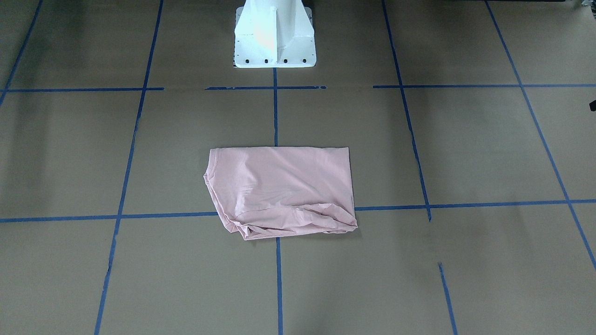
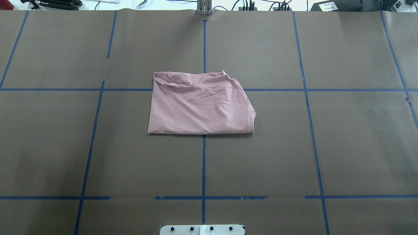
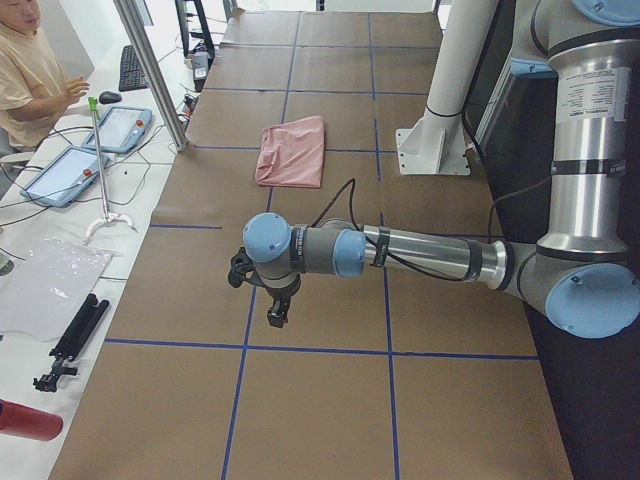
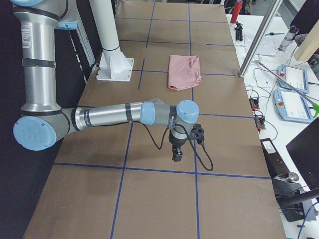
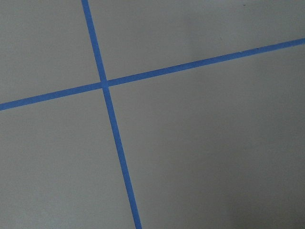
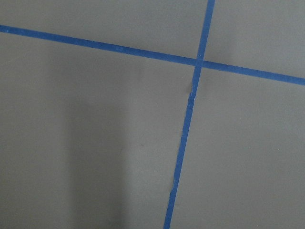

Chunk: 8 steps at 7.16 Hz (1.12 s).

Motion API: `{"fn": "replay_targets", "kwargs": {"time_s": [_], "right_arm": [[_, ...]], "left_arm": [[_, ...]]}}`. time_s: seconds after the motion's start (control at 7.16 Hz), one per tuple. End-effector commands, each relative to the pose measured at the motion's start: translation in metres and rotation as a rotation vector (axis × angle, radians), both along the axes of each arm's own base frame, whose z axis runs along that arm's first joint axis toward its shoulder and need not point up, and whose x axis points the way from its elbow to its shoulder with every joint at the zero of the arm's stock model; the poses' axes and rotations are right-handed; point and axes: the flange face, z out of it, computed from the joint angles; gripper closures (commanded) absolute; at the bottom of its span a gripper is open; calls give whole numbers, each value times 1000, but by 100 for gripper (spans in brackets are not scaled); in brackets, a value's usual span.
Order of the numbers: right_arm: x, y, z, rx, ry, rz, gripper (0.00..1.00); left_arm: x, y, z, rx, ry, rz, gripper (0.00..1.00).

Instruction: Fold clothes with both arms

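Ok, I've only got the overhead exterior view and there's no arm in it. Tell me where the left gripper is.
Observer: The left gripper hangs pointing down over the bare table toward the robot's left end, well apart from the T-shirt.
Operator: Now the right one.
Observer: The right gripper hangs the same way toward the right end, also far from the shirt.
Operator: Give me the jaw states.
Observer: Cannot tell, since only the side views show them. Both wrist cameras show just blue tape crossing on paper, no fabric.
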Motion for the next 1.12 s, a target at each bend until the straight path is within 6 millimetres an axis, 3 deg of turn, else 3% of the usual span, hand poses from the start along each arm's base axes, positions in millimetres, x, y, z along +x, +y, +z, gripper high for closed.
{"fn": "replay_targets", "kwargs": {"time_s": [0.0,0.56,0.84,0.98], "right_arm": [[2,-4,-9,25,28,0,0],[1,-3,1,-8,21,8,0],[-1,0,7,-27,-12,8,0],[-1,2,9,-30,-12,8,0]], "left_arm": [[2,-2,2,22,45,0,0],[5,-5,2,43,46,2,0],[8,-27,13,33,45,4,0],[9,-39,1,34,44,-12,0]]}}
